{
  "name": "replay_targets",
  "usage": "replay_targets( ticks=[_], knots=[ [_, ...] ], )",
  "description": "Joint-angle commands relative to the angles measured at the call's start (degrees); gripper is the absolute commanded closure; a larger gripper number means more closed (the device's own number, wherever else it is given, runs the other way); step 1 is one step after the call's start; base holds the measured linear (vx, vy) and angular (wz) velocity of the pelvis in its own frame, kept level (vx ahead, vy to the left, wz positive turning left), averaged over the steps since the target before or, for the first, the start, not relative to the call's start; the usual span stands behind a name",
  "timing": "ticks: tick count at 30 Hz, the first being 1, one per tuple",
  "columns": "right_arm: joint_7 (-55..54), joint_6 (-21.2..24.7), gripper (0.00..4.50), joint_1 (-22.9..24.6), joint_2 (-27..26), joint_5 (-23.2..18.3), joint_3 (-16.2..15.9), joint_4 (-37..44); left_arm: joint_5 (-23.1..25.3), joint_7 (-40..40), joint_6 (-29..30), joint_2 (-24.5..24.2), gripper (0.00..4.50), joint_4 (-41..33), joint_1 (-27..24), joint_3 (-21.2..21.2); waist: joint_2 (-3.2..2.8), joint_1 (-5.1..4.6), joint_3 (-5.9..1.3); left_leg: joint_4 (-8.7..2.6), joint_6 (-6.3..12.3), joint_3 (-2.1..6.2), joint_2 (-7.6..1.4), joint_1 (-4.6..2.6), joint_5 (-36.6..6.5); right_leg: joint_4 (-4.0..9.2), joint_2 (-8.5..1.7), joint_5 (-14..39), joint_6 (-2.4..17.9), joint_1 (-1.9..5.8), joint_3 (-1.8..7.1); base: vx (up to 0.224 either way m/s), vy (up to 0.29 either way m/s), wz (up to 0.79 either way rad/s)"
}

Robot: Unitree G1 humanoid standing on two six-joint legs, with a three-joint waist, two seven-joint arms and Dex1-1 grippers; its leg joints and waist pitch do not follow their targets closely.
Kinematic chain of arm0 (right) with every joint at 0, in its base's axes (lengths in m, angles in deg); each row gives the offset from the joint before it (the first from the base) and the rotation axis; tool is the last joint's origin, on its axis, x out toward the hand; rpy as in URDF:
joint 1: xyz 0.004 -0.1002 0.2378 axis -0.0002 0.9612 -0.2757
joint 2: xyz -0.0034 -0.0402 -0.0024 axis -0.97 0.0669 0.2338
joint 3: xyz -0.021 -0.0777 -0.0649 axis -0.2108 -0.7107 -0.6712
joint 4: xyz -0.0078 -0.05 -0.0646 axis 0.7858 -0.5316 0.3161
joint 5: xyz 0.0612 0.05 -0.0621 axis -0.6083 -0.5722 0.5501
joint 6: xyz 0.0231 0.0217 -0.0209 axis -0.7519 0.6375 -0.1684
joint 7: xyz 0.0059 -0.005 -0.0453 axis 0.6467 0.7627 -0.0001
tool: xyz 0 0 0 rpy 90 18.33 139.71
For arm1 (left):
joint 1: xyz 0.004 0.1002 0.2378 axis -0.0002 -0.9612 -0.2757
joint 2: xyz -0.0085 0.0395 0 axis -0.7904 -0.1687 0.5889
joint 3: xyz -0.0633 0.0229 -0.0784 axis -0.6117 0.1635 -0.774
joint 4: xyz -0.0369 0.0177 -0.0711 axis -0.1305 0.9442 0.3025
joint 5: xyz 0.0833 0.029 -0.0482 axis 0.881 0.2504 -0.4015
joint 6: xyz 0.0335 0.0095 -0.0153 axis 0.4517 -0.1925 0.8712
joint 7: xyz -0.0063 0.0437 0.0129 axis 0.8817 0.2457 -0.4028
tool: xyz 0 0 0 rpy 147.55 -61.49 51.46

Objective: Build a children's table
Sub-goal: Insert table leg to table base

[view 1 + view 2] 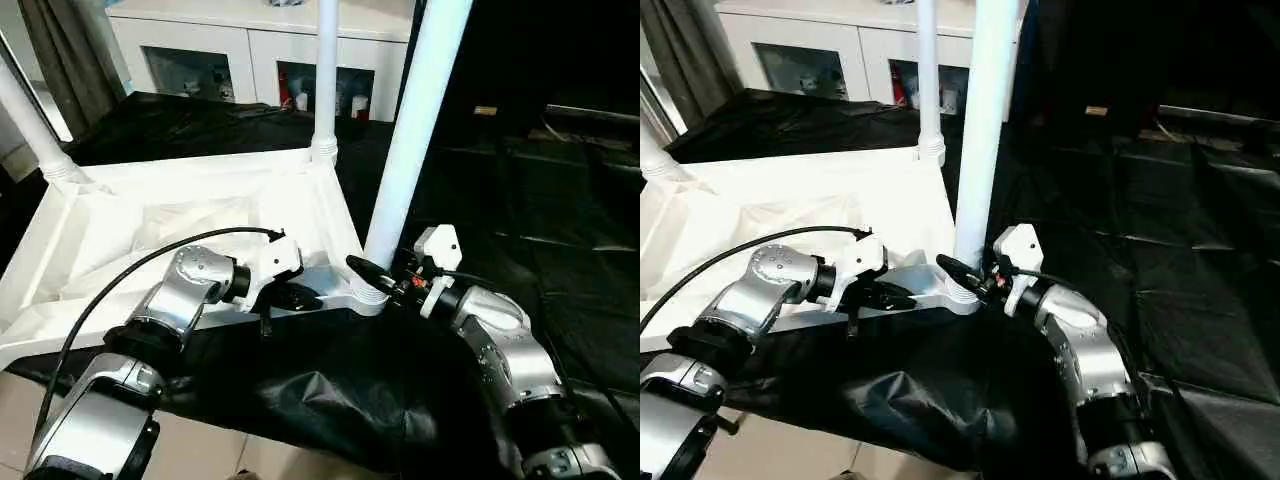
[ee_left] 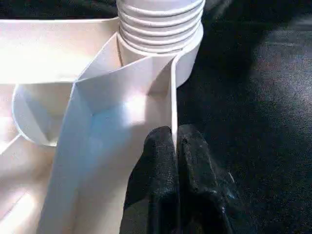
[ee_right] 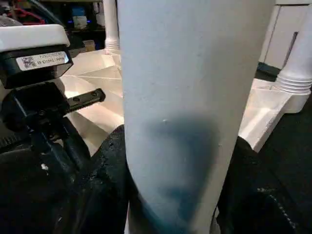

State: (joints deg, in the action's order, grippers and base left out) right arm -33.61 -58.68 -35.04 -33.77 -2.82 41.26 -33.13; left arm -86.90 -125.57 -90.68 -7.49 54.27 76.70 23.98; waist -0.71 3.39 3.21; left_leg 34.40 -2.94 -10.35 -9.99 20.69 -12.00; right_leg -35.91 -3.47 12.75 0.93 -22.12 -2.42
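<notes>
lying upside down on a black sheet (image 1: 520,200), the white table top (image 1: 120,230) shows its ribbed underside, with three legs seen standing up from its corner sockets. the near leg (image 1: 415,130) rises from the near right corner of the top, its ribbed collar seated in the socket (image 1: 368,295). the far leg (image 1: 325,70) stands at the far right corner, and a third leg (image 1: 25,120) leans out of the far left corner. the left gripper (image 2: 174,161) is clamped on the thin outer rim of the top along its near edge, just beside the near right socket; in the left wrist view its two black fingers (image 2: 156,170) press the white wall from either side. the right gripper (image 1: 385,275) is closed around the base of the near leg just above the collar, and in the right wrist view the leg stands between its dark fingers (image 3: 105,170), touching both. the sheet bunches in folds under the near edge of the top. a white cabinet (image 1: 250,40) with glass doors stands well behind the table.
</notes>
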Motion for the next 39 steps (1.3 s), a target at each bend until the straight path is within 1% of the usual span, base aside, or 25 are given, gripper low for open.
replay_targets(
  ticks=[1,2,4,5,6,7,8,9,10,11,14,17,19,21,22,24,26,27,29,30,32,33,34,38,39],
  knots=[
    [1.86,2.89,2.62,1.53,0.28,1.24,-2.29,-4.84,-0.1,-0.4,-0.11,-0.88,4.5,-1.13,-0.28,-0.19,0.08,0.01,-2.68,-4.74,2.92,1.3,-3.63,-0.37,-9.37,4.86,-5.45,7.2,14.78,2.27,3.09,0.0,0.0,0.0],
    [2.42,2.54,2.62,1.04,0.1,0.99,-2.12,-5.76,-0.6,-1.31,-0.19,-0.92,4.5,-1.64,-0.51,-0.25,0.08,-0.06,-2.38,-4.89,2.79,1.35,-3.61,-0.24,-9.74,4.89,-5.38,7.37,14.72,2.19,3.08,0.0,0.0,0.0],
    [3.99,2.46,2.62,0.27,-0.1,0.12,-1.71,-7.27,-1.57,-3.53,-0.43,-0.97,4.5,-2.42,-0.82,-0.18,0.12,-0.27,-2.4,-4.99,2.45,1.37,-3.64,-0.43,-11.5,4.97,-5.46,8.64,14.82,2.18,3.16,0.0,0.0,0.0],
    [4.54,2.39,2.62,0.21,0.0,0.01,-1.76,-7.42,-1.79,-4.28,-0.36,-1.15,4.5,-2.99,-1.03,-0.06,-0.29,-0.33,-1.65,-5.22,2.4,1.46,-3.66,-0.26,-11.95,5.13,-5.41,8.84,14.72,1.83,3.23,0.0,0.0,0.0],
    [4.54,2.39,2.62,0.21,0.0,0.01,-1.76,-7.42,-1.79,-4.28,-0.36,-1.15,4.5,-2.99,-1.03,-0.06,-0.01,-0.48,-1.87,-5.23,2.46,1.39,-3.64,-0.36,-12.28,5.16,-5.31,8.54,14.71,2.07,3.23,0.0,0.0,0.0],
    [6.29,1.22,2.62,-0.36,0.63,0.47,-1.98,-9.01,-2.04,-6.29,-0.49,-1.56,4.5,-3.93,-1.32,0.6,-0.06,-0.55,-1.61,-5.3,2.65,1.38,-3.64,-0.39,-12.12,5.14,-5.25,7.75,14.86,1.91,3.24,0.0,0.0,0.0],
    [7.44,0.84,2.62,-0.71,0.99,0.38,-1.98,-9.69,-1.99,-7.25,-0.84,-1.85,4.5,-4.45,-1.42,0.98,-0.38,-0.61,-0.96,-5.5,2.72,1.46,-3.63,-0.17,-12.34,5.2,-5.3,7.74,15.02,1.71,3.21,0.0,0.0,0.0],
    [8.15,0.65,2.62,-0.94,1.2,0.27,-1.94,-10.12,-1.94,-7.8,-1.1,-2.02,4.5,-4.73,-1.46,1.2,-0.31,-0.74,-0.99,-5.57,2.72,1.38,-3.69,-0.31,-13.18,5.33,-5.19,8.27,15.1,1.69,3.2,0.0,0.0,0.0],
    [9.11,0.45,2.62,-1.13,1.51,0.16,-2.02,-10.42,-2.05,-8.45,-0.98,-2.15,4.5,-5.01,-1.41,1.32,-0.22,-0.79,-1.13,-5.55,2.69,1.4,-3.73,-0.48,-13.23,5.28,-5.19,8.07,15.23,1.81,3.2,0.0,0.0,0.0],
    [10.86,-0.21,2.62,-1.45,2.27,0.44,-2.48,-10.99,-2.11,-9.42,-0.77,-2.38,4.5,-5.33,-1.02,1.54,-0.32,-0.82,-0.77,-5.62,2.97,1.36,-3.75,-0.47,-12.69,5.19,-5.11,6.6,15.61,1.74,3.18,0.0,0.0,0.0],
    [12.04,-0.77,2.62,-1.8,2.79,0.8,-2.77,-11.59,-2.03,-9.92,-0.63,-2.57,4.5,-5.57,-0.59,1.7,-0.39,-0.93,-0.42,-5.56,4.42,1.3,-3.79,-0.26,-9.76,4.8,-5.12,1.84,16.73,1.9,3.03,0.0,0.0,0.0],
    [12.21,-0.95,2.62,-2.46,3.14,1.2,-2.68,-12.1,-1.85,-9.29,0.03,-2.51,4.5,-5.36,0.22,1.44,-0.48,-0.95,0.22,-5.86,4.55,1.2,-3.94,-0.42,-10.93,5.1,-5.17,3.28,17.2,1.75,3.06,0.0,0.0,0.0],
    [9.09,-0.35,2.62,-3.35,2.65,1.69,-1.75,-12.83,-1.23,-5.21,1.09,-1.52,4.5,-4.55,1.11,0.46,-0.35,-1.04,0.96,-6.34,3.16,1.26,-4.04,-0.67,-14.83,5.77,-5.37,10.41,16.73,1.45,3.27,0.0,0.0,0.0],
    [7.01,-0.01,2.62,-3.63,2.11,1.69,-1.01,-13.11,-0.79,-3.26,1.78,-1.08,4.5,-4.13,1.46,0.18,-0.29,-0.93,1.33,-6.47,1.96,1.31,-4.04,-1.09,-16.99,6.42,-5.63,16.41,15.56,1.1,3.58,0.0,0.0,0.0],
    [4.48,0.25,2.62,-3.92,1.52,1.9,-0.23,-13.5,-0.08,-1.02,2.7,-0.66,4.5,-3.68,1.87,-0.05,-0.07,-0.92,1.61,-6.64,1.61,1.31,-4.09,-1.13,-17.26,6.71,-5.74,19.29,14.66,0.93,3.76,0.0,0.0,0.0],
    [0.71,0.05,2.62,-4.17,0.43,2.06,1.0,-14.1,0.2,1.19,3.97,0.03,4.5,-3.1,2.44,-0.53,-0.14,-0.89,1.87,-6.89,0.9,1.37,-4.1,-1.34,-17.67,7.15,-5.82,22.73,13.45,0.68,3.79,0.0,0.0,0.0],
    [-4.44,0.16,2.62,-4.48,-0.9,2.79,1.97,-14.96,0.19,3.03,5.52,0.88,4.5,-2.4,3.28,-0.95,0.0,-0.96,2.02,-7.19,0.5,1.52,-4.13,-1.0,-16.13,7.07,-5.87,22.01,12.78,0.85,3.74,0.0,0.0,0.0],
    [-7.21,-0.25,2.62,-4.45,-1.81,3.15,2.45,-15.06,0.64,4.25,6.14,1.2,4.5,-2.07,3.73,-0.9,0.44,-1.06,2.12,-7.25,0.78,1.53,-4.02,-0.75,-15.1,7.02,-5.92,21.54,12.55,0.97,3.7,0.0,0.0,0.0],
    [-11.53,0.41,2.62,-4.64,-3.41,3.45,2.97,-15.4,1.66,6.81,7.67,1.9,4.5,-1.13,4.82,-0.73,0.27,-1.1,2.0,-7.26,0.84,1.38,-4.08,-1.02,-14.15,7.03,-5.85,20.25,12.59,0.76,3.74,0.0,0.0,0.0],
    [-17.61,0.86,2.62,-5.55,-5.44,4.23,3.54,-16.98,3.01,10.81,9.43,3.15,4.5,0.73,6.48,-0.69,0.33,-1.21,2.09,-7.31,1.05,1.28,-3.99,-0.87,-13.05,7.01,-5.79,18.28,12.89,0.83,3.71,0.0,0.0,0.0],
    [-20.18,1.17,2.62,-6.23,-6.5,4.07,4.13,-18.1,3.43,12.49,10.15,3.89,4.5,1.74,7.28,-0.79,0.38,-1.35,2.16,-7.31,0.88,1.18,-3.9,-0.97,-13.41,7.13,-5.74,18.83,12.69,0.72,3.75,0.0,0.0,0.0],
    [-27.96,1.49,2.62,-8.47,-8.91,4.6,5.39,-21.86,4.23,18.93,12.79,6.47,4.5,4.83,9.56,-1.66,0.37,-1.32,2.12,-7.34,0.75,1.27,-3.9,-0.93,-13.49,7.07,-5.82,18.92,12.85,0.84,3.68,0.0,0.0,0.0],
    [-27.97,1.49,2.62,-8.47,-8.92,4.6,5.39,-21.87,4.23,18.94,12.79,6.48,4.5,4.84,9.56,-1.66,0.3,-1.44,2.11,-7.31,0.5,1.17,-3.84,-1.0,-13.18,7.01,-5.66,18.47,12.94,0.74,3.66,0.0,0.0,0.0],
    [-38.11,0.84,2.62,-12.0,-12.19,6.57,6.11,-27.25,4.91,27.17,15.36,10.41,4.5,9.07,12.45,-2.6,0.24,-1.44,1.99,-7.25,0.28,0.95,-3.78,-0.94,-11.08,6.66,-5.46,12.42,14.03,0.93,3.59,0.0,0.0,0.0],
    [-39.77,0.51,2.62,-12.87,-13.1,6.86,6.26,-28.32,4.9,29.19,15.72,11.41,4.5,10.07,13.11,-2.88,0.15,-1.32,1.78,-7.17,0.35,0.89,-3.82,-1.17,-10.93,6.56,-5.44,10.62,14.29,1.02,3.62,0.0,0.0,0.0]
  ],
)
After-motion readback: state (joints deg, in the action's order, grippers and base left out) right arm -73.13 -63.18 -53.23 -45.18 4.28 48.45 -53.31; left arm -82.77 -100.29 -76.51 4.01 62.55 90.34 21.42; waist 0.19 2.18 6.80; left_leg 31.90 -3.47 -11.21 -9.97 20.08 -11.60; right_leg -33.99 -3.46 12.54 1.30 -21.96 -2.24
